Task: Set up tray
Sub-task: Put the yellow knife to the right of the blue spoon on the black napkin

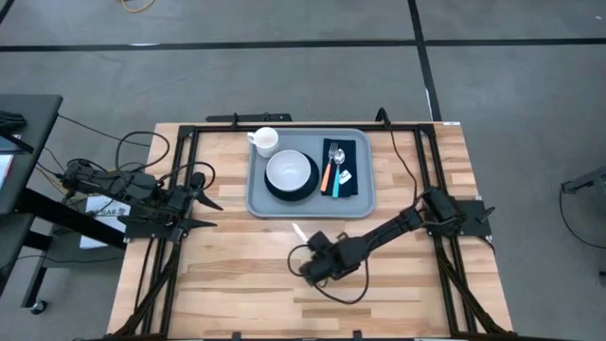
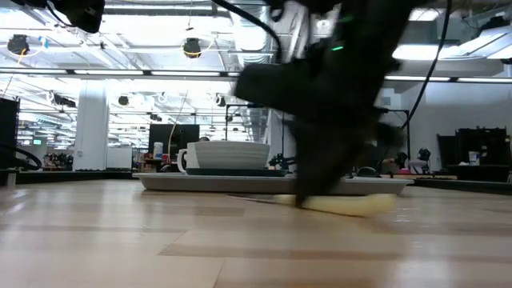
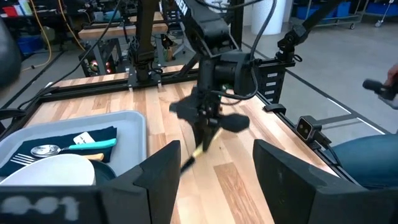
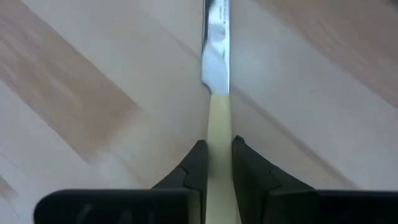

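The tray (image 1: 258, 194) is found on the far middle part of the wooden table (image 1: 237, 275). It is light grey-blue, with a raised rim all round.

A white bowl (image 1: 290, 171) is seen inside the tray, sitting on a dark plate (image 1: 275, 190). A white mug (image 1: 266, 141) is placed in the tray's far left corner, just beside the bowl. On the right side of the tray a dark blue napkin (image 1: 347, 182) is laid flat. A fork with an orange handle (image 1: 327, 176) and a spoon with a blue-green handle (image 1: 337, 174) are laid side by side on the napkin. A small white tag (image 1: 346, 176) is seen there too.

The right gripper (image 1: 308, 248) is lowered to the table, near the tray's front edge but not touching the tray. Its fingers (image 4: 198, 163) are pressed together on a knife (image 4: 217, 74) — the pale yellow handle is squeezed between them, and the shiny blade is pointed away over the wood. In the low view the handle is seen lying on the table under the gripper.

The left gripper (image 1: 210, 212) is held at the left side of the table, well apart from the tray. Its fingers are partly open — nothing is held between them.
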